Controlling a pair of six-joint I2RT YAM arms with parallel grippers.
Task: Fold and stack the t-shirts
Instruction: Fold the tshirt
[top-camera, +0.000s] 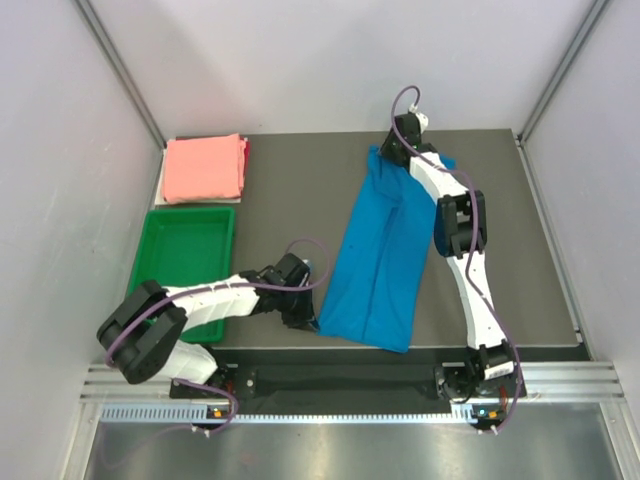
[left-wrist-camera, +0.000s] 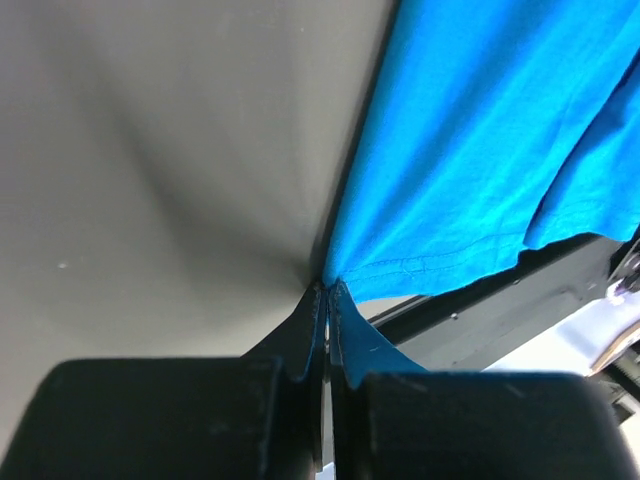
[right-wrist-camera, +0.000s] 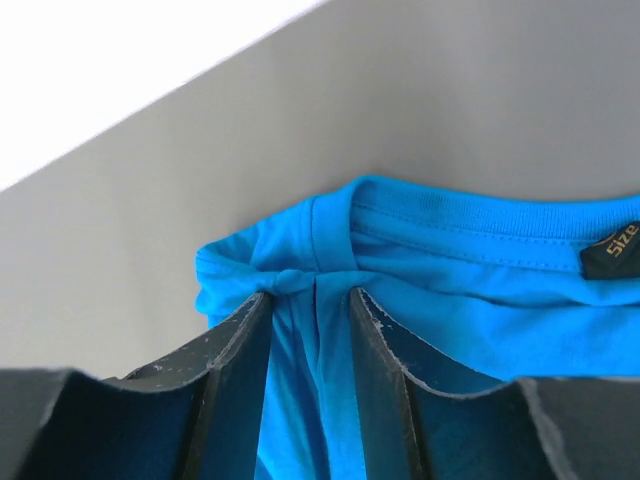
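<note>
The bright blue t-shirt (top-camera: 380, 260) lies folded lengthwise in a long strip, running diagonally from the far middle of the table to the near edge. My left gripper (top-camera: 308, 318) is shut on its near left hem corner; the left wrist view shows the jaws (left-wrist-camera: 327, 285) pressed together on the blue hem (left-wrist-camera: 440, 262). My right gripper (top-camera: 392, 150) is at the far collar end, part open over bunched blue cloth (right-wrist-camera: 310, 300) beside the collar (right-wrist-camera: 480, 215). The salmon pink t-shirt (top-camera: 204, 168) lies folded at the far left corner.
A green plastic tray (top-camera: 190, 212) stands at the left, just in front of the pink shirt. The dark table (top-camera: 290, 190) ends in a rail near the arm bases; the blue hem reaches that near edge. White walls close in the sides and back.
</note>
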